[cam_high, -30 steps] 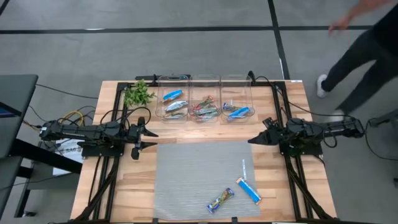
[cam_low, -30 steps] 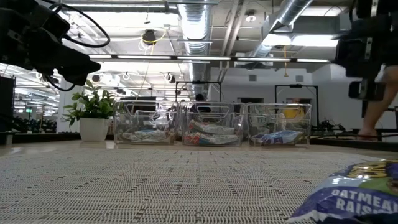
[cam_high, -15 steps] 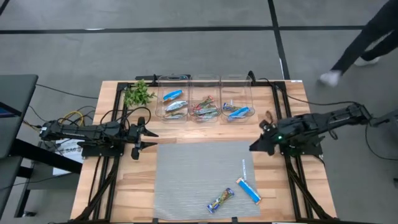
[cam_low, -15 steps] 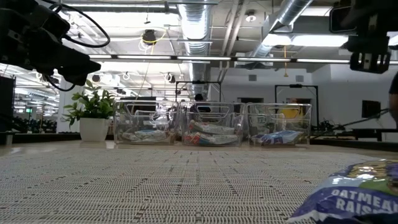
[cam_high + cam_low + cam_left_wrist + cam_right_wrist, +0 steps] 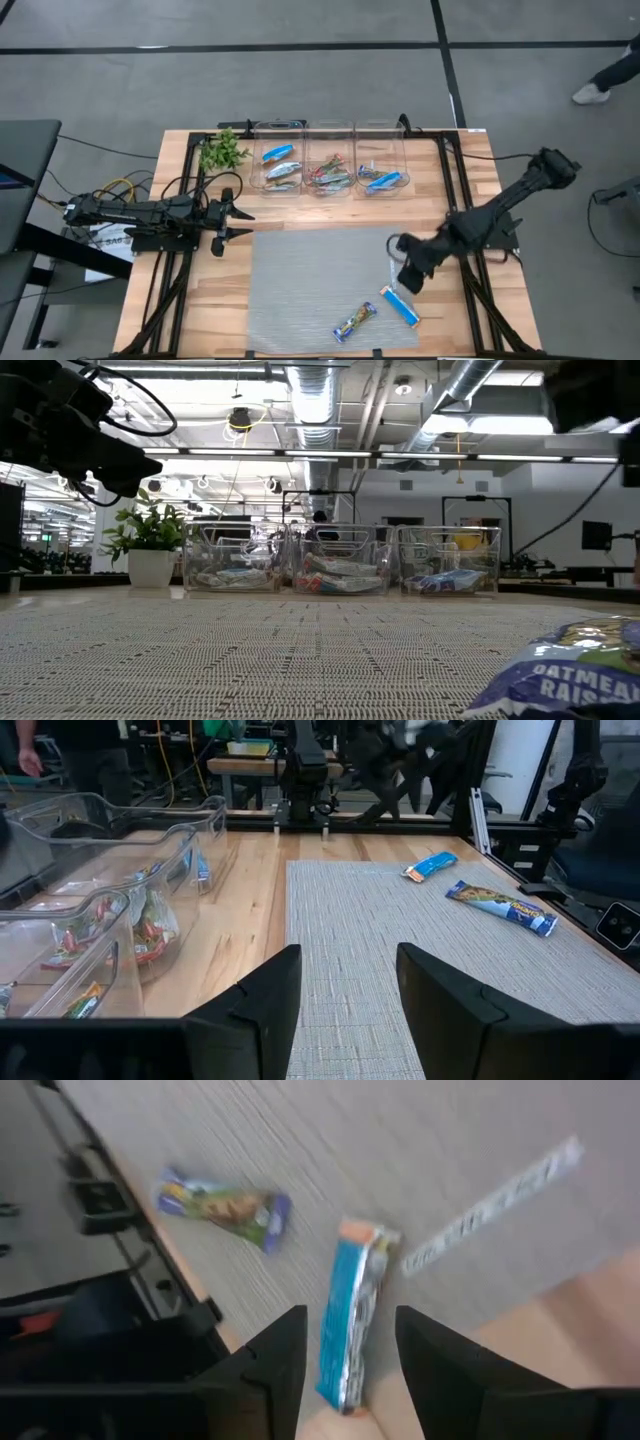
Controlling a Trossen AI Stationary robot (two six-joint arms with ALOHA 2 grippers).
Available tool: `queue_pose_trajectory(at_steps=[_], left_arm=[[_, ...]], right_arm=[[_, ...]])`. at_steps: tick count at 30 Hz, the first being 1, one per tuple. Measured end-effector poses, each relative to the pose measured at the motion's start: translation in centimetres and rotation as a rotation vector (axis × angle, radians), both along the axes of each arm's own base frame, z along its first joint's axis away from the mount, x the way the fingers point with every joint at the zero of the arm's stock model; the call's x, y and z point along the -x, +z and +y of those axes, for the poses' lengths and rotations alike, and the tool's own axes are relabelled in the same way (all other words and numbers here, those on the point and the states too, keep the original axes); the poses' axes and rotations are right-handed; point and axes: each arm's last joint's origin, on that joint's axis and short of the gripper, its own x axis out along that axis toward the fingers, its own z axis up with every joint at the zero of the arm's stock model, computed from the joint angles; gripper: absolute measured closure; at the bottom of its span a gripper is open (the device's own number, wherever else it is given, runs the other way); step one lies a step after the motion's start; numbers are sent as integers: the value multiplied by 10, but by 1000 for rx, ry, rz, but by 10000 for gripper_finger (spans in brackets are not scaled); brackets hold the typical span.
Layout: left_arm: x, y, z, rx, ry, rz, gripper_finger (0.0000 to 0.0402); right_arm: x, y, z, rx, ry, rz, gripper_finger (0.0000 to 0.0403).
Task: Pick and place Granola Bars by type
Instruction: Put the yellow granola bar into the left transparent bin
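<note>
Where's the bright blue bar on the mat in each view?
High view: bright blue bar lies on the grey mat, just below the right gripper.
Low view: not in it; only the purple-wrapped bar shows.
Left wrist view: far across the mat, left of the purple-wrapped bar.
Right wrist view: centre, between the open jaws.
Shared landmark: the purple-wrapped bar beside it.
</note>
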Motion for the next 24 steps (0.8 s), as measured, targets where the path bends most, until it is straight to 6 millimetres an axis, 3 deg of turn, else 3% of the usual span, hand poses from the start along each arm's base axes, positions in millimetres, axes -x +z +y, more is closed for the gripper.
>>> queue_pose_trajectory(at_steps=[11, 18, 24], left_arm=[[0, 0, 0, 6, 1, 1, 244], [0, 0, 0, 7, 1, 1, 244], [0, 0, 0, 3, 0, 1, 244]], right_arm=[[-18, -15, 68, 49, 70, 141, 259], [-22, -35, 82, 179, 64, 266, 261], [-26, -40, 86, 180, 61, 261, 259]])
